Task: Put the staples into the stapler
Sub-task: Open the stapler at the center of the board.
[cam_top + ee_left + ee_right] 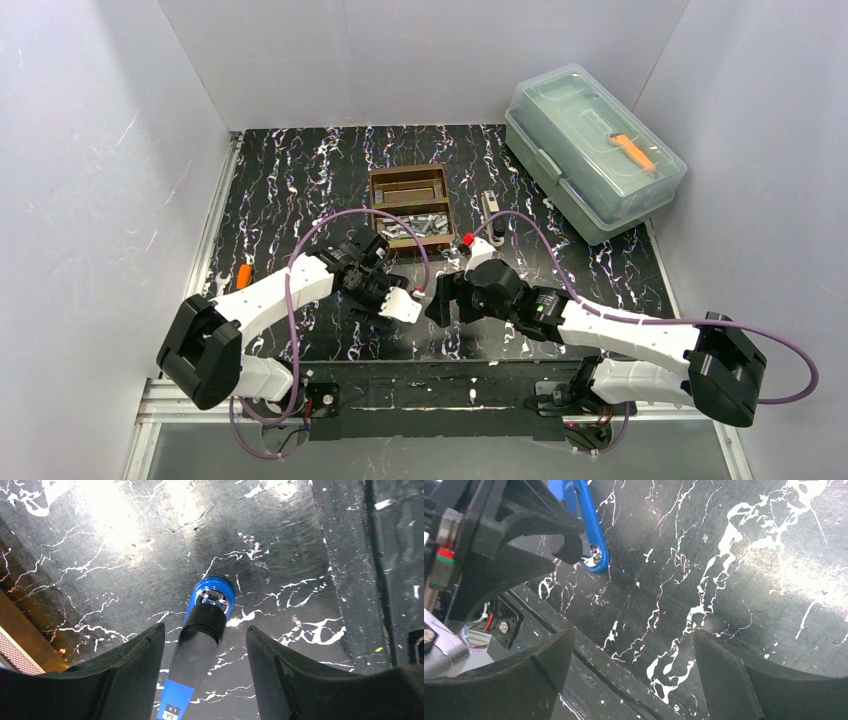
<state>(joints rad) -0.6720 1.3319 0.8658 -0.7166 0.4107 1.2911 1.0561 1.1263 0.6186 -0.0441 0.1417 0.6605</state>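
Observation:
The stapler (200, 640) is blue and black and lies flat on the black marbled table, its metal-tipped blue end pointing away. My left gripper (205, 629) straddles it, open: the left finger sits close against its side and a clear gap shows at the right finger. In the right wrist view the stapler (591, 540) shows under the left gripper's fingers (559, 535). The staples (412, 226) are a silvery heap in the near part of a brown box (407, 186). My right gripper (633, 632) hangs open and empty above the table's front edge, just right of the left gripper (385, 290).
A clear lidded plastic case (592, 150) holding an orange-handled tool stands at the back right. A small orange item (243, 275) lies by the left rail. A small grey object (490, 206) sits right of the brown box. The front rail (599, 665) runs under my right gripper.

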